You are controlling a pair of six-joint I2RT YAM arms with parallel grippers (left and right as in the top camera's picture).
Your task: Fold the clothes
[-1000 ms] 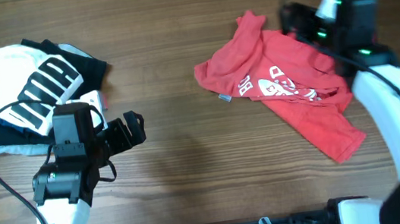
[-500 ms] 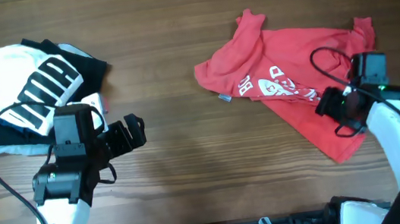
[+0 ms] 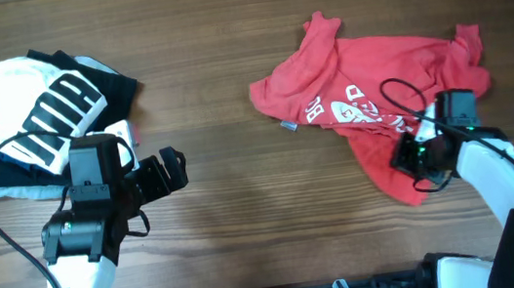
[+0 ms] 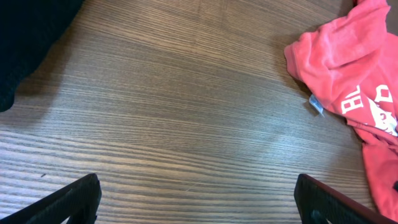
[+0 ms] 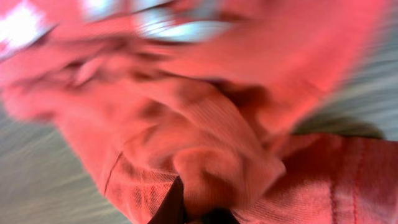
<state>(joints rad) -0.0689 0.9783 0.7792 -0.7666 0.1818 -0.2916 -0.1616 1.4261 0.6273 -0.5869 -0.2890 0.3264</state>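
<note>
Wooden desk (image 3: 250, 86). The right claw (image 3: 412, 160) grasps the crumpled red T-shirt (image 3: 373, 85) at its lower hem; the left claw (image 3: 173, 167) hovers released, fingers wide apart.

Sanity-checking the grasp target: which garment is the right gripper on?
The red T-shirt, spread alone at right; the right gripper pinches its lower edge. The striped white garment sits piled at left, untouched.

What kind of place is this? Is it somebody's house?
Likely a robot practice bench, not a home: a left robot arm and a right robot arm sit at a wooden table, with a crumpled red T-shirt and a pile of other clothes.
</note>
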